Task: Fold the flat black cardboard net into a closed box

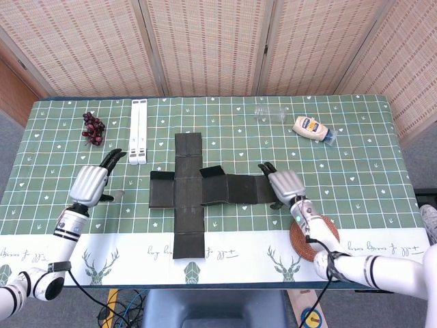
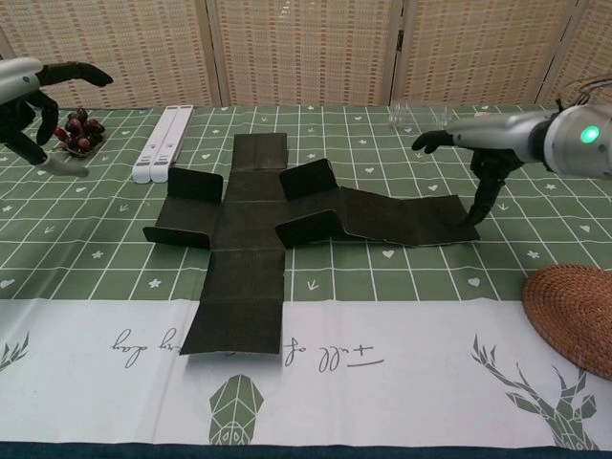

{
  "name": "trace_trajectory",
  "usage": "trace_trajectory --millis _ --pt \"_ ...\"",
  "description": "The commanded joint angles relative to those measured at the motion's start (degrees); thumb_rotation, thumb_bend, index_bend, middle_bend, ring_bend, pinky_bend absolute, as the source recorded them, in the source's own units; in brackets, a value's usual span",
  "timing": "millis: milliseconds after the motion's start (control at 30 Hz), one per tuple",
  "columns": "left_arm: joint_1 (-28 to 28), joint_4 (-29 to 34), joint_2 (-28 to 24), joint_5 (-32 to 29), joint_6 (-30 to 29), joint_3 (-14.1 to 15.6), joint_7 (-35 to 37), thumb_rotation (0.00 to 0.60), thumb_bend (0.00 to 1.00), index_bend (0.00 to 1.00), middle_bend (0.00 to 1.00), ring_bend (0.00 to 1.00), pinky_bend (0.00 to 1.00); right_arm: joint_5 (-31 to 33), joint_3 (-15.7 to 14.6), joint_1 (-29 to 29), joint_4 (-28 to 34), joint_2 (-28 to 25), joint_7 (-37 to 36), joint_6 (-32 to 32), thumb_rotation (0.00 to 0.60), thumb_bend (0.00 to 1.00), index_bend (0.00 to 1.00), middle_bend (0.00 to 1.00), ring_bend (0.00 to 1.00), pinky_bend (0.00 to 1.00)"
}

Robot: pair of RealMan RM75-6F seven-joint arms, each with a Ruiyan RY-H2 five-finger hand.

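A: Left hand [image 1: 90, 183] sits near the table's left edge, fingers spread, nothing in it. In the chest view it hangs above the cloth, well apart from the cardboard.

B: Noted. Things close to it?

A: Dark grapes [image 1: 93, 128] lie beyond it toward the far edge. Just right of those, a white two-bar strip [image 1: 138, 131] runs front to back, lying flat.

B: And the cardboard?

A: Black cardboard net [image 1: 188, 195] lies mid-table, cross-shaped. Long arm runs from the far side down over the white border of the tablecloth [image 1: 225, 256]. Short left flap is raised a little. Two small flaps by the centre stand partly up; the right arm lies nearly flat, slightly buckled in the chest view.

B: Right hand?

A: Right hand [image 1: 285, 184] is at the right end of the net's right arm. Fingers apart, one pointing down at the end panel's corner in the chest view; whether it touches the card or only hovers, cannot tell. It grips nothing.

B: Further right?

A: Round woven coaster [image 1: 315, 238] near the front edge, just behind the right wrist in the head view. At the far side, a clear plastic bottle [image 1: 272, 113] lying down, and right of it a squeeze bottle [image 1: 313, 128] with a blue cap, also on its side.
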State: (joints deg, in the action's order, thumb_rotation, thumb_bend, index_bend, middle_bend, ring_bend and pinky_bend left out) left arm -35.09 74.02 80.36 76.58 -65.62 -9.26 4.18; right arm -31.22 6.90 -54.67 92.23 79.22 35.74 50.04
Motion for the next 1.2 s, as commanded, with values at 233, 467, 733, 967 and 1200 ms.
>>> trace_trajectory --millis 233,467,733,967,1200 --pt "1.0 0.2 -1.0 0.8 0.0 0.3 2.2 0.6 0.14 0.12 0.12 0.66 0.91 17.9 2.2 -10.5 -4.4 10.1 11.4 4.0 0.6 0.06 0.0 0.05 0.79 1.0" --pt "1.4 0.2 -1.7 1.3 0.4 0.6 3.4 0.6 0.14 0.12 0.12 0.66 0.91 23.6 3.3 -13.2 -9.0 14.7 14.0 4.7 0.6 0.06 0.0 0.05 0.79 1.0" --pt "1.7 0.0 -2.0 1.8 0.5 0.6 4.5 0.6 0.14 0.12 0.12 0.66 0.91 27.1 5.0 -14.7 -14.6 18.3 15.6 3.5 0.6 0.06 0.0 0.06 0.79 1.0" --pt "2.0 0.2 -2.5 1.9 0.6 0.4 5.3 0.6 0.14 0.12 0.12 0.66 0.91 29.3 5.8 -15.8 -18.7 20.7 17.3 1.9 0.6 0.06 0.0 0.08 0.79 1.0" --pt "2.1 0.6 -2.8 1.7 0.9 0.2 5.9 0.6 0.14 0.12 0.12 0.66 0.91 30.3 5.6 -17.2 -20.0 21.9 20.7 2.2 0.6 0.09 0.0 0.1 0.79 1.0"
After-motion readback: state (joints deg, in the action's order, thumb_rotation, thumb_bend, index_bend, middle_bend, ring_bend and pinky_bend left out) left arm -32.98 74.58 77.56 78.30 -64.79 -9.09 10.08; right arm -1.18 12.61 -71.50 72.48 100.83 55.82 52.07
